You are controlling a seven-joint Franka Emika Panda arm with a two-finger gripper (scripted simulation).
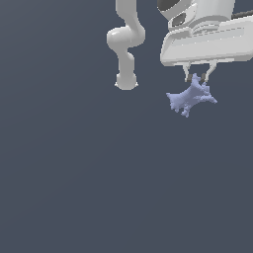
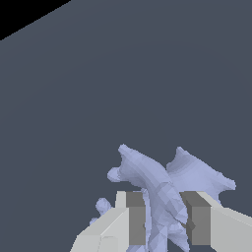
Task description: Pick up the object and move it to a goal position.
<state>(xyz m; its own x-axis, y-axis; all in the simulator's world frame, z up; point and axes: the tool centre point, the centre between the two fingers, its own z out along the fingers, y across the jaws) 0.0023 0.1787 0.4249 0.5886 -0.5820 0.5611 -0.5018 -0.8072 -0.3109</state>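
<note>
The object (image 1: 191, 97) is a small pale lavender-blue lump with several stubby pointed prongs. It hangs from my white gripper (image 1: 196, 78) near the upper right of the exterior view. The two fingers close on its upper part from both sides. In the wrist view the object (image 2: 162, 184) sits between the grey pads (image 2: 137, 219) and its prongs stick out beyond the fingertips. The gripper (image 2: 166, 221) is shut on it. The object is held up clear of the grey floor.
The white arm's links and base (image 1: 126, 79) stand at the upper middle of the exterior view, to the left of the gripper. The flat dark grey floor (image 1: 99, 188) fills the rest of the view. A black area (image 2: 19, 15) shows past the floor's edge in the wrist view.
</note>
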